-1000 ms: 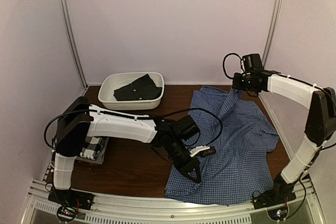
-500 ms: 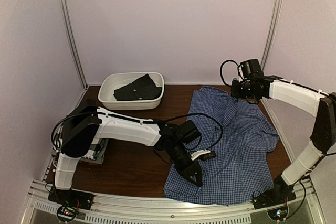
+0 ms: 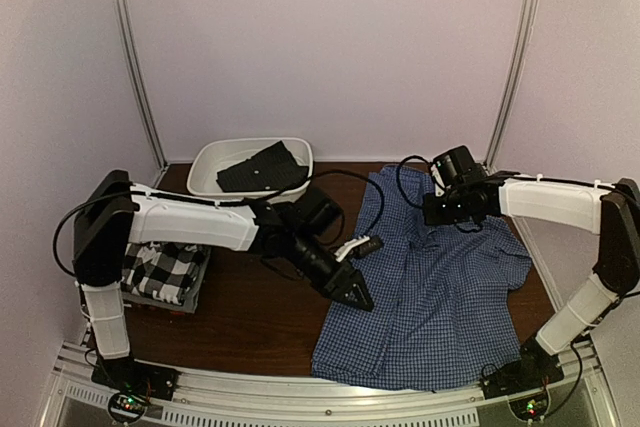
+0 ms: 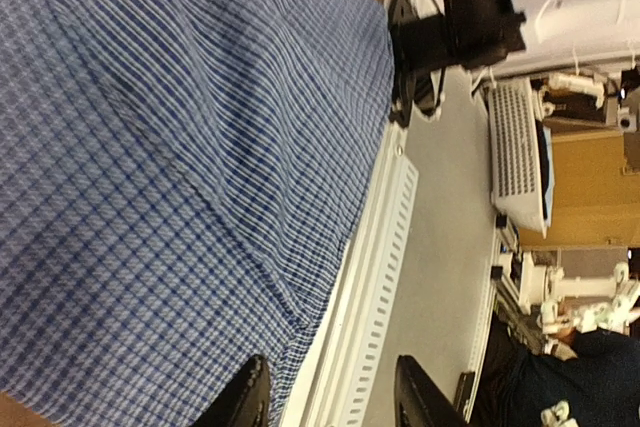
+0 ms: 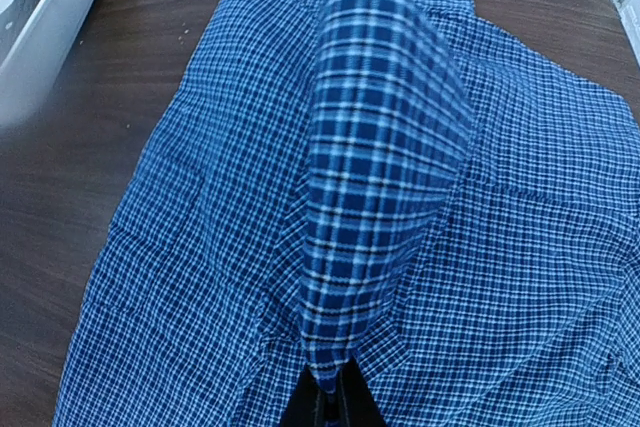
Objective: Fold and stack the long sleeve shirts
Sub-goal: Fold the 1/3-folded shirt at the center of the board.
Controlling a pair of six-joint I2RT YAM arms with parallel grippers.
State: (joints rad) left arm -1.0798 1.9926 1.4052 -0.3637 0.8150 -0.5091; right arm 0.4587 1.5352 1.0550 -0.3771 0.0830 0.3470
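Pincer state: right pincer [image 5: 326, 399] is seen pressed together on a raised fold of the blue-and-white fine-check cloth button-up shirt [image 5: 200, 247], tented up in the far part of the garment, at 12 o'clock of it; sleeve or body cloth cannot be told. Left pincer [image 4: 330, 402] is spread, nothing between the jaws, hung by the left side of the shirt at 9 o'clock of it; contact with cloth cannot be told. Shirt is spread open on the dark brown wooden table [image 3: 260, 317], filling the 3 to 5 o'clock part in the top view, one end reaching the near edge. Folded black-and-white plaid shirt [image 3: 165, 269] is parked at 8 o'clock; white oval plastic basin [image 3: 205, 182] with a dark cloth [image 3: 262, 169] in it sits at 11 o'clock. Handling, judged: cloth is light and limp, no stiffness, so sag from any single pinch and drag across the wood are expected; not fragile, not slippery, but thin layers can be caught double. Hold is best taken at seams and edges, shoulder or collar plus hem corner or side seam, two points at once, so a straight fold line is kept
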